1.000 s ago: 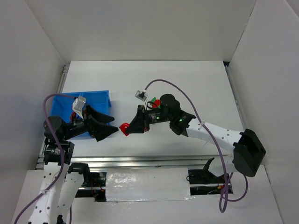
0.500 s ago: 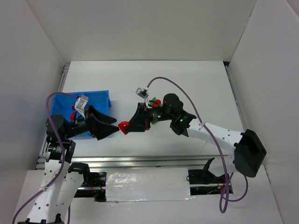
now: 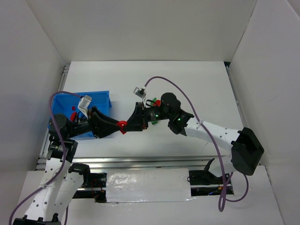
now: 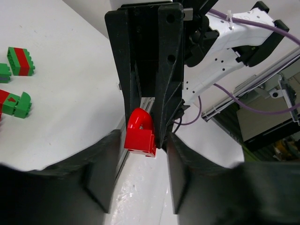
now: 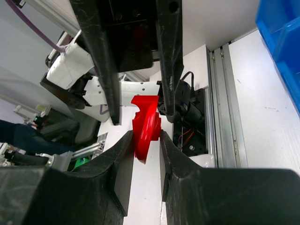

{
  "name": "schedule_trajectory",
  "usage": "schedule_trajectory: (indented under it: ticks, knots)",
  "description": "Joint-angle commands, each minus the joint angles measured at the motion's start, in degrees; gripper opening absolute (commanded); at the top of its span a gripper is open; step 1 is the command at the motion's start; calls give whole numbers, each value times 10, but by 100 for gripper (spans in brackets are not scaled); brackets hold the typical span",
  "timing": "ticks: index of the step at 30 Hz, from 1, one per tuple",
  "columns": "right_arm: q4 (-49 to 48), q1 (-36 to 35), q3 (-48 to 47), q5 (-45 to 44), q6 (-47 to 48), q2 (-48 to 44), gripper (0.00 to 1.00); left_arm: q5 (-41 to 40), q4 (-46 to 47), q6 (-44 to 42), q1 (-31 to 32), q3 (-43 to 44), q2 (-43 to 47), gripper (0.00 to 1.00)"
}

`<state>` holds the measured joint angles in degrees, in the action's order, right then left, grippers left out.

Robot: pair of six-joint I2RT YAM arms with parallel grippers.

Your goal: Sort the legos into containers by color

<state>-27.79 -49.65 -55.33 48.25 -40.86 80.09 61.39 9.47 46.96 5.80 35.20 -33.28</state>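
The right gripper pinches a red lego between its narrow-set fingers, holding it in the air above the table, just right of the blue bin. The left gripper meets it tip to tip from the left, and the brick sits between the left gripper's fingers. A thin gap shows on each side, so the left gripper stands slightly apart around the brick and does not grip it. Red-and-green legos lie on the table farther back, behind the right gripper.
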Motion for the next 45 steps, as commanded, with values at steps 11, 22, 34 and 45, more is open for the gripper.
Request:
schedule_trajectory:
  ticks: [11, 22, 34, 45]
  knots:
    - [-59, -2, -8, 4, -4, 5, 99, -59, -77, -68, 4, 47, -18, 0]
    - [103, 139, 128, -250, -55, -34, 100, -877, -493, -151, -40, 253, -181, 0]
    - [136, 135, 133, -250, -34, -48, 100, -938, -493, -137, -224, 366, -439, 26]
    - [232, 135, 122, -316, 14, -81, 100, -821, -452, -160, -240, 341, -416, 99]
